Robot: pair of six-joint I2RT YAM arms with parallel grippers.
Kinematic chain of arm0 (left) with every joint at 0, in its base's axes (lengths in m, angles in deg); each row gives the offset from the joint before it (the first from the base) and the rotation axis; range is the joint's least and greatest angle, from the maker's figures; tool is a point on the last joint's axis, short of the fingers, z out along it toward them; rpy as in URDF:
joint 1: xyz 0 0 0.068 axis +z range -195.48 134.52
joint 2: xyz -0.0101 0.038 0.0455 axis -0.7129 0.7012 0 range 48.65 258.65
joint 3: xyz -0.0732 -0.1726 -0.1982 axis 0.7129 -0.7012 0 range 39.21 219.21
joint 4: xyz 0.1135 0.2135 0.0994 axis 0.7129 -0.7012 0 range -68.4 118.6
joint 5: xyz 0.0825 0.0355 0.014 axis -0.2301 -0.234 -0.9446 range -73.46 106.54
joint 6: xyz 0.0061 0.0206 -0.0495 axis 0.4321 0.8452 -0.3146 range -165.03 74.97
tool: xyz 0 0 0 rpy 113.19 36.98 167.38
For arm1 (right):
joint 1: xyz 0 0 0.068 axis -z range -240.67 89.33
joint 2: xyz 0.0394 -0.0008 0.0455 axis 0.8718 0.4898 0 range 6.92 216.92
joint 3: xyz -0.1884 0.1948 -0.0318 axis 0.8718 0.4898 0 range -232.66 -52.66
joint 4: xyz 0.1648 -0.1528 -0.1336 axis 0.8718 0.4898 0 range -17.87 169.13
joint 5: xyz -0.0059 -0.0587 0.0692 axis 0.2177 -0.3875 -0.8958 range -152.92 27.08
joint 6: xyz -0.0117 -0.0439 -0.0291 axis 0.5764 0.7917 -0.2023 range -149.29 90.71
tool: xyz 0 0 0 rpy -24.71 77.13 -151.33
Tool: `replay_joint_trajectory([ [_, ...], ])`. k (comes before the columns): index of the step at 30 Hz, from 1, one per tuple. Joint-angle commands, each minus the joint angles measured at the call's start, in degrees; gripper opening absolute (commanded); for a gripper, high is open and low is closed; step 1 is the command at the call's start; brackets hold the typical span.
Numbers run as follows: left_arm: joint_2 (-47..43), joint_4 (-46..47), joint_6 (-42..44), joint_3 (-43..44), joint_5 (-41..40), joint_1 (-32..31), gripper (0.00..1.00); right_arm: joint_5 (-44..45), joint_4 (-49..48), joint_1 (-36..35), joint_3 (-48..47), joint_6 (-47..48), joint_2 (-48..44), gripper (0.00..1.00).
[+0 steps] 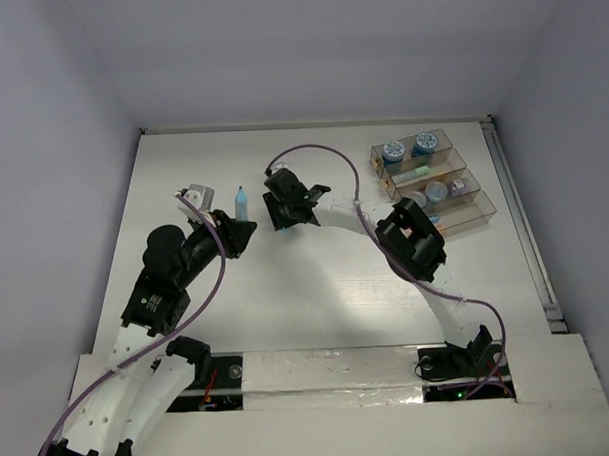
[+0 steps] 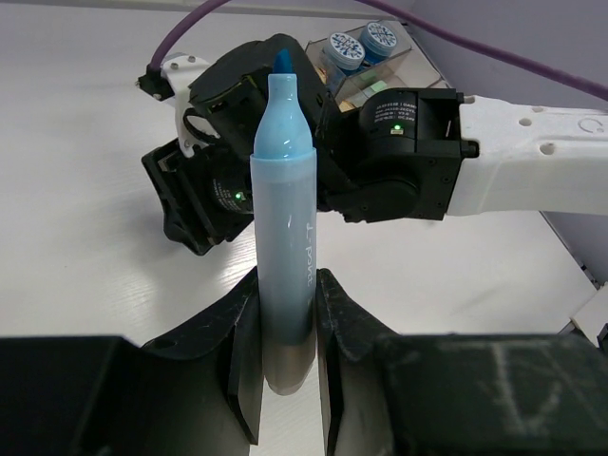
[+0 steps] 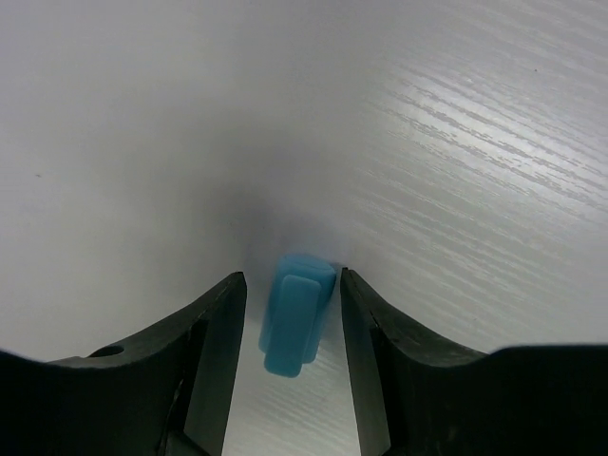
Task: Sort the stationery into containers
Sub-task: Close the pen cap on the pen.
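Left wrist — left pincer (image 2: 287,318) clamps light-blue marker (image 2: 283,218) upright | right pincer (image 3: 292,285) spread astride blue cap (image 3: 293,328) on bench (image 3: 456,142) | risk: cap lies skewed — closing may squirt it away

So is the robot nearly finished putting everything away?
Nearly, it seems. Blue round rolls, small jars and sticks already sit in the clear plastic bins. The left gripper holds a light-blue marker, uncapped; the open right gripper straddles a matching blue cap on the white table. Those two are left to store.
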Motion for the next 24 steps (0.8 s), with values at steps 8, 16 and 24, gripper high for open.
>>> replay_joint_trajectory([
  [8,-0.82,1.79,0.75,2.92,-0.34,-0.28,0.00,9.88,11.81,-1.73,-3.75,3.58,6.82,0.50],
  [16,-0.55,1.79,0.84,2.92,-0.43,-0.28,0.00,11.03,12.78,-1.73,-3.66,4.20,8.14,0.23],
  [24,-0.03,2.23,0.14,2.65,0.01,-0.28,0.00,12.18,2.60,-1.12,7.91,2.35,-2.21,0.03],
])
